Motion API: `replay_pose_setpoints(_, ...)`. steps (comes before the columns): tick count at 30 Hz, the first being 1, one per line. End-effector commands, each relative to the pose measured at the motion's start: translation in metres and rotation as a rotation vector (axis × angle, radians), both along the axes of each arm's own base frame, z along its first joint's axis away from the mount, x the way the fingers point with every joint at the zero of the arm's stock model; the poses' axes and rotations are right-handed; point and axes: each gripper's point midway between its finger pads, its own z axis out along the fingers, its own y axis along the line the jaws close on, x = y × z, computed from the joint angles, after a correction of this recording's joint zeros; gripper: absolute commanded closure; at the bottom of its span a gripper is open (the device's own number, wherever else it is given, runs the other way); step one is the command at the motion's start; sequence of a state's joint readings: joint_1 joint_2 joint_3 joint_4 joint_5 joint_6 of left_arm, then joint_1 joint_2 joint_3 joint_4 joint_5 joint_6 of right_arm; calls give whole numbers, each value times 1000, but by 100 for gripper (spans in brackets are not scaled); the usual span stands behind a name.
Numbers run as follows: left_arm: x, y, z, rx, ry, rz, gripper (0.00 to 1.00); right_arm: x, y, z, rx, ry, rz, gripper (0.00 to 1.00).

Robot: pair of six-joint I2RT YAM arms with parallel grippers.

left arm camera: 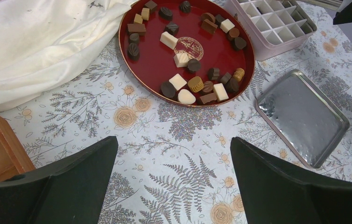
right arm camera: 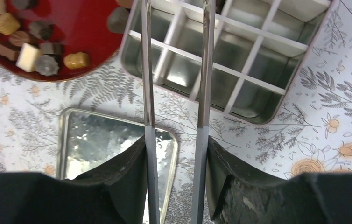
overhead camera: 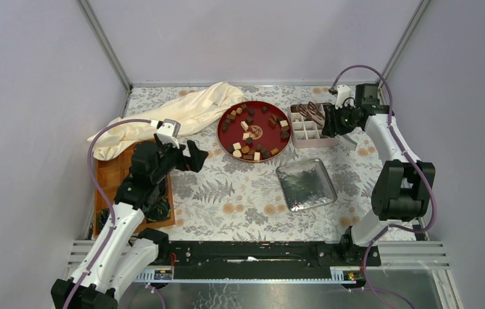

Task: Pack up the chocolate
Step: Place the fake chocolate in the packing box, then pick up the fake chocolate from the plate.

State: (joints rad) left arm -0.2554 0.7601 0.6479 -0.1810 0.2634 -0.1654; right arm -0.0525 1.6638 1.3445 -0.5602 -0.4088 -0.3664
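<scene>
Floral tablecloth (overhead camera: 240, 199); brown, tan, cream chocolate (left arm camera: 178, 81)

Overhead, two wrist close-ups (common red tray (left arm camera: 155, 65))

This looks like a robot test cell in a lab: plain grey panel walls (overhead camera: 253, 38) set in aluminium posts (overhead camera: 105, 45) enclose the bench (overhead camera: 227, 206), and the left arm (overhead camera: 124, 219) and right arm (overhead camera: 394, 187) are bolted to a metal rail (overhead camera: 259, 254).

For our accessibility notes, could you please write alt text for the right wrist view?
The right gripper holds metal tweezers whose two blades reach over a divided tin. A red tray of assorted chocolates sits at upper left and a silver tray at lower left, all on a floral tablecloth.
</scene>
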Motion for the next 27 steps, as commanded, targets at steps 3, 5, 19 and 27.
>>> replay_pose_setpoints(3,1,-2,9,-10,-36,-6,1,-6,37,56,150,-190,154,51)
replay_pose_setpoints(5,1,-1,8,-9,-33,-6,1,-12,50,59,183,-201,211,51)
replay_pose_setpoints(19,3,0,6,-1,-31,1,1,-44,121,27,122,-118,494,53)
replay_pose_setpoints(27,3,0,6,-1,-31,2,1,-51,136,0,29,-50,556,53)
